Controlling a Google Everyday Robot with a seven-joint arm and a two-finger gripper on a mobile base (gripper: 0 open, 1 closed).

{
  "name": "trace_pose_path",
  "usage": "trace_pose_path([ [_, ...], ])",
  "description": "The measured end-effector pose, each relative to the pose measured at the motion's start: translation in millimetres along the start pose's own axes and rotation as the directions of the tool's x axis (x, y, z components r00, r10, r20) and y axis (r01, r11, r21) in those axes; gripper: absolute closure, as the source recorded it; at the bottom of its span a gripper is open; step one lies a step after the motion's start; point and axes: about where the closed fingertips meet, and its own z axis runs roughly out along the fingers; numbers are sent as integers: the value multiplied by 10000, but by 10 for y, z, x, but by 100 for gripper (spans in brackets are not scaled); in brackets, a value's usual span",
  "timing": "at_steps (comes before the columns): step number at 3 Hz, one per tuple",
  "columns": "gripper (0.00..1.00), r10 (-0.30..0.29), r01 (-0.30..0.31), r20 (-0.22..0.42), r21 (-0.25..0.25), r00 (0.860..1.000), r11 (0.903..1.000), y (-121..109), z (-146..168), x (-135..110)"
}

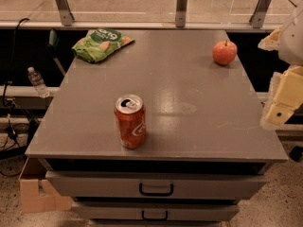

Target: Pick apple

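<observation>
The apple (224, 52) is small, round and red-orange with a short dark stem. It sits on the grey cabinet top (189, 93) near the far right corner. My gripper (280, 109) hangs at the right edge of the view, off the table's right side, nearer to me than the apple and apart from it. It holds nothing that I can see.
An orange-red soda can (130, 121) stands upright near the front edge, left of centre. A green chip bag (100, 44) lies at the far left corner. Drawers with dark handles (156, 189) are below. A water bottle (37, 82) and a cardboard box (35, 190) are at the left.
</observation>
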Motion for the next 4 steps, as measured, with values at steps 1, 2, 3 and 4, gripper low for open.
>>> trace_pose_path([
  [1,0,37,-37,93,42,9999,10000,-63,21,6],
  [2,0,321,-316,475,-113,9984,9994,-386,284,131],
  [3,0,861,-869,1332,2,9873,9962,-1009,660,330],
  [4,0,1612,-1690,2340,138,9588,9855,-1665,1096,458],
])
